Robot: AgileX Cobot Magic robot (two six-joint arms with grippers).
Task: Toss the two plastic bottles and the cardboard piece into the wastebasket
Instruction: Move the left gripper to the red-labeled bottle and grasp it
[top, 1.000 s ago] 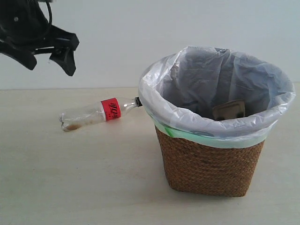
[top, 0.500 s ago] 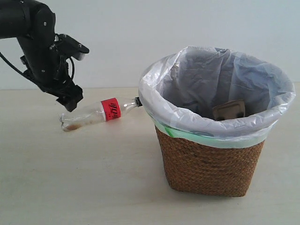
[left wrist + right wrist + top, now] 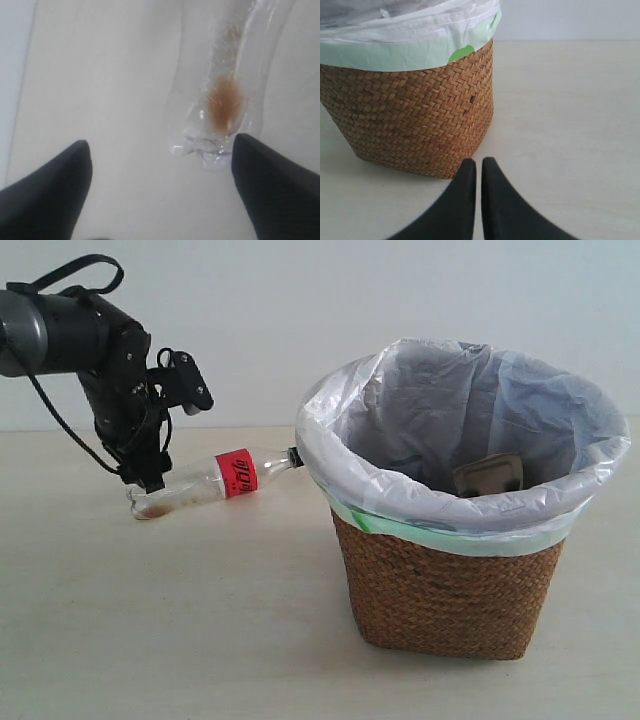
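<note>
The slimmer clear bottle [image 3: 205, 482] with red label and black cap lies on the table, its cap against the wastebasket [image 3: 450, 590]. My left gripper [image 3: 152, 480] hangs open just above the bottle's base end [image 3: 215, 125]; one finger [image 3: 270, 180] is beside the base, the other stands well off it. The cardboard piece [image 3: 488, 475] rests inside the white liner. The green-capped bottle is hidden. My right gripper [image 3: 478, 162] is shut on nothing, low by the wicker wall [image 3: 415, 120].
The basket's liner bag [image 3: 420, 410] billows wide over the rim with a green band [image 3: 395, 52] below it. Pale tabletop [image 3: 150, 620] spreads in front of and left of the basket. A plain white wall stands behind.
My left arm has come down from the upper left corner to the base end of the red-label bottle. The bottle and basket have not moved.
</note>
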